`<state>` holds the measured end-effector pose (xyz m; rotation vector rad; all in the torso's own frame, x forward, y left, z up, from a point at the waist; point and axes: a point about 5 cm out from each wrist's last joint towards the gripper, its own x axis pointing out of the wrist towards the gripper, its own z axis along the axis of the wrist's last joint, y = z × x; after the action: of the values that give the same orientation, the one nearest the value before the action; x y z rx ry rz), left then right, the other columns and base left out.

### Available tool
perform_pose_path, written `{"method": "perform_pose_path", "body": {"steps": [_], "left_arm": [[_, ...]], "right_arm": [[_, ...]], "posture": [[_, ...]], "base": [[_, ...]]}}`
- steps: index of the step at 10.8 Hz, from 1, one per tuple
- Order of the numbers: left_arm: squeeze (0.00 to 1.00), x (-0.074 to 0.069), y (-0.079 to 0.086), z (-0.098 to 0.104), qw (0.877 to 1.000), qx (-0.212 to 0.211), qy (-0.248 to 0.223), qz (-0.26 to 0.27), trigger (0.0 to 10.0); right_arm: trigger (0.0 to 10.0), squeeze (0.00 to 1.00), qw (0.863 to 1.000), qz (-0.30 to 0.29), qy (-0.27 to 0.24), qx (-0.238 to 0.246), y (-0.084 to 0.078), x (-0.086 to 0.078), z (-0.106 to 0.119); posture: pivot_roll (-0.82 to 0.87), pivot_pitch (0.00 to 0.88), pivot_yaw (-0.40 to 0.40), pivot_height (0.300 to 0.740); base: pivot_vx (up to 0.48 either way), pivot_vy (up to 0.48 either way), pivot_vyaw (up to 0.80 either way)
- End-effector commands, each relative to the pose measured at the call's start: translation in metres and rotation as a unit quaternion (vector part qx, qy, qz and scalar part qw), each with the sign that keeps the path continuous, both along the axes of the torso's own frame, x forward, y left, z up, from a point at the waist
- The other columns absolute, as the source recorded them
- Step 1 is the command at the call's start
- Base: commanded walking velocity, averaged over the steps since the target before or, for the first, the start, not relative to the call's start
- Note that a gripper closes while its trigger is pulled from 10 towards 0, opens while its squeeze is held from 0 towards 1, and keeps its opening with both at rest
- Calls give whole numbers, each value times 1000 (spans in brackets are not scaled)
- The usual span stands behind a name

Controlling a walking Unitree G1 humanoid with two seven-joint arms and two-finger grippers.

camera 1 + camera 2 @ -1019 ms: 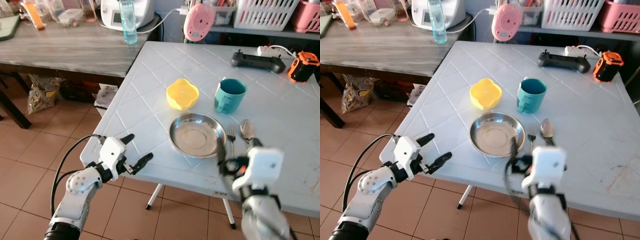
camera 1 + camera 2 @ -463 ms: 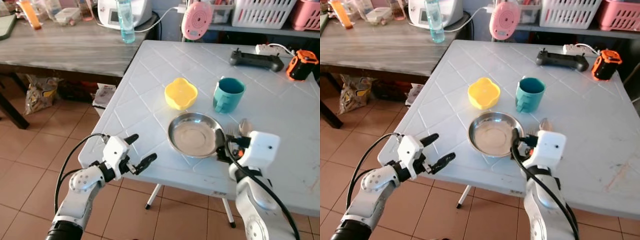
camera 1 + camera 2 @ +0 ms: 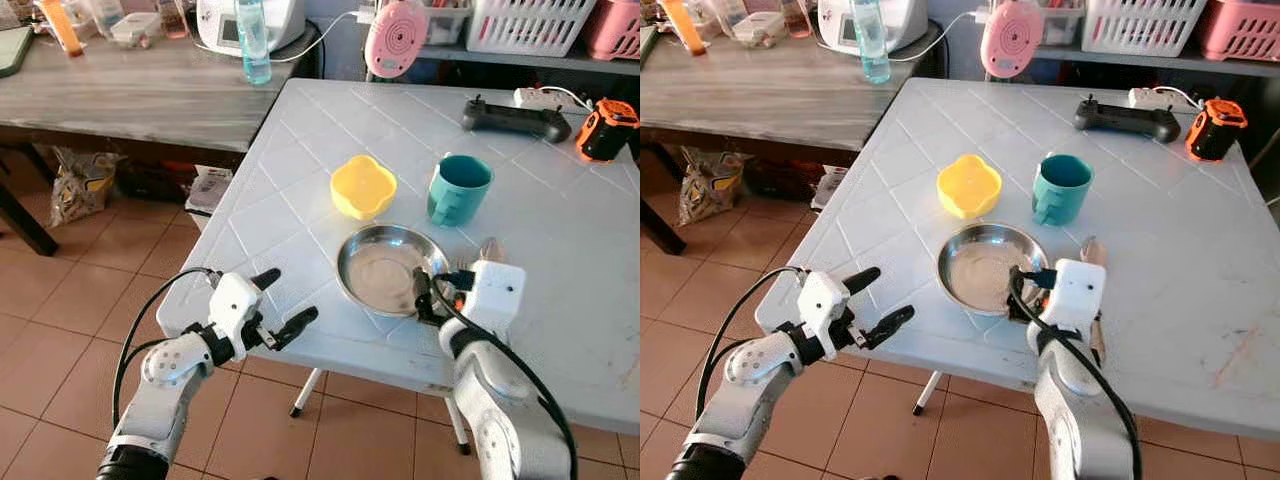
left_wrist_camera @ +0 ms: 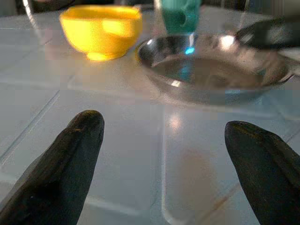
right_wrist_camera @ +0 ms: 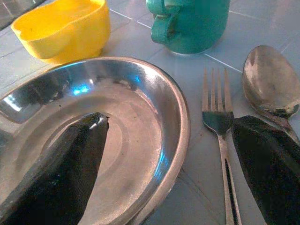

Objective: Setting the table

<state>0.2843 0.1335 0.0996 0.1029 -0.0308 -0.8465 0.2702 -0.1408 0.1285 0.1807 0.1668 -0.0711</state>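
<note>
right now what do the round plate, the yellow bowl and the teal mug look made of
Plate: looks like polished metal, probably stainless steel; it mirrors light and blue glints. Yellow bowl: likely plastic, smooth, evenly coloured, with a soft sheen. Teal mug: matte and uniform in colour, plastic or glazed ceramic; I cannot tell which.

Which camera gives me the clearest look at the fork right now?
The right wrist view: the fork lies close and sharp, tines toward the teal mug, between the steel plate and the spoon. In both eye views the right end effector and its arm largely cover it.
</note>
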Motion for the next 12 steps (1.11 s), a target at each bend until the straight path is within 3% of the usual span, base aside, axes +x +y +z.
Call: {"method": "perform_pose_path", "body": {"steps": [1,5,7,10,12], "left_arm": [[0,-3,0,1,1000,1,2,-16,10000],[0,-6,0,6,999,-10,7,-35,10000],[0,-8,-3,5,997,-15,24,-78,10000],[0,-22,13,-22,995,7,36,-89,10000],[0,-28,12,-24,995,3,34,-96,10000]], "right_arm": [[10000,0,999,6,10,33,12,2,-1],[10000,0,998,1,34,56,13,11,-7],[10000,0,997,14,35,66,20,17,-6],[10000,0,994,15,41,99,28,25,1],[10000,0,992,20,51,112,33,29,3]], "posture": [[22,138,21,740],[39,136,25,740],[39,134,30,740],[32,138,37,740],[37,140,35,740]], "base": [[0,0,0],[0,0,0],[0,0,0],[0,0,0],[0,0,0]]}}
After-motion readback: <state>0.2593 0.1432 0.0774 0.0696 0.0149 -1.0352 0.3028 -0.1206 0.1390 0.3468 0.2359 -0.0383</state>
